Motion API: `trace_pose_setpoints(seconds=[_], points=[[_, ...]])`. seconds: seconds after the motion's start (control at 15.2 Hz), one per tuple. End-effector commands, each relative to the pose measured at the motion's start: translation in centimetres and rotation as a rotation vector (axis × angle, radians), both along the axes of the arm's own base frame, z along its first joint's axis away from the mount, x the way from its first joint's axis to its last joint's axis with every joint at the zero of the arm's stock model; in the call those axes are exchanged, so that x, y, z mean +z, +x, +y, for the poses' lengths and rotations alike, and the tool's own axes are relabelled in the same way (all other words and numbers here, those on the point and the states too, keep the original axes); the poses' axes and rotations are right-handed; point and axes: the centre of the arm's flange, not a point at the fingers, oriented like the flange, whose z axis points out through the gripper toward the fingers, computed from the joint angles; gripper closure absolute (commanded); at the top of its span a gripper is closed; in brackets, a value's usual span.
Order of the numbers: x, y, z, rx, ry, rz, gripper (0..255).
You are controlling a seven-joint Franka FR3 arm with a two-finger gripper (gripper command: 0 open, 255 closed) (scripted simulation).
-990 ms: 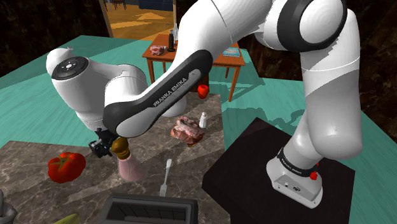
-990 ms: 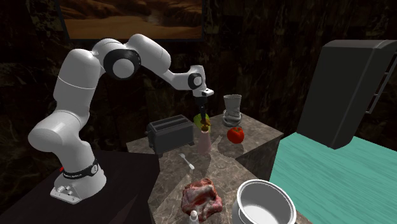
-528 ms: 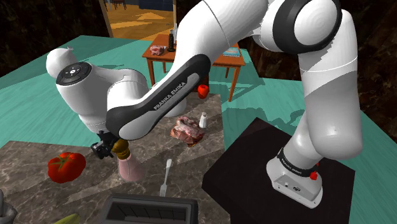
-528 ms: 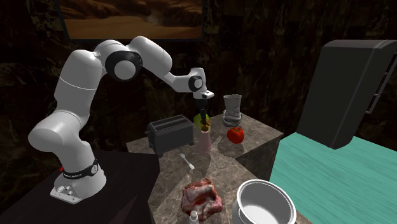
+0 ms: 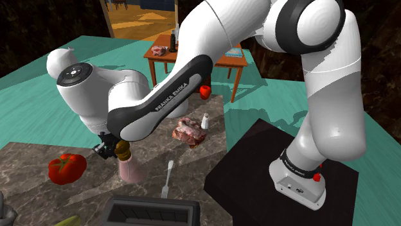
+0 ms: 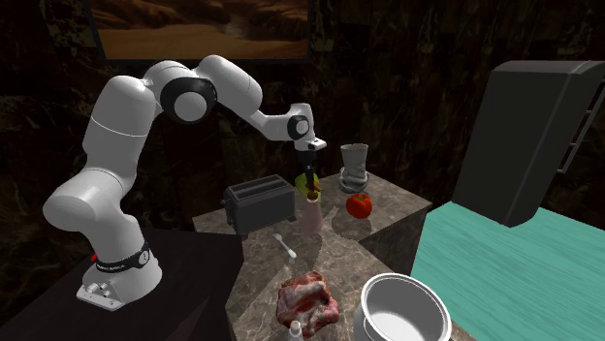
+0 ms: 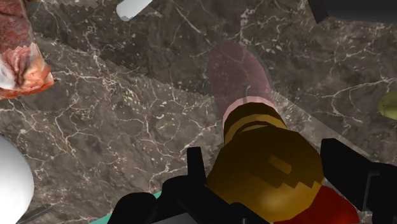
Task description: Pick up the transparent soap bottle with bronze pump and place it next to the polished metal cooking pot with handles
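Where the shoulder view's left begins, one red tomato [image 5: 66, 167] lies on the marble table [image 5: 26, 160]. Next stands one pinkish soap bottle [image 5: 132, 169], upright, its bronze pump [image 7: 264, 175] clasped by the gripper [image 5: 113, 147]. Then come one fork [image 5: 167, 179], one meat slab [image 5: 187, 130], one shaker [image 5: 205, 121] and one metal pot [image 6: 404, 308] beside the meat.

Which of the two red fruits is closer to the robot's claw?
The red fruit beside the soap bottle, near the gripper; the other red fruit lies far beyond the meat.
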Motion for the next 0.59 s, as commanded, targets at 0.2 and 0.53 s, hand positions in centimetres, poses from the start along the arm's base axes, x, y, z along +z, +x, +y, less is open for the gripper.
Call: trace_pose_setpoints(seconds=[0.2, 0.53], points=[[0.0, 0.0, 0.0, 0.0, 0.0, 0.0, 255], [2.7, 0.0, 0.0, 0.0, 0.0, 0.0, 255]])
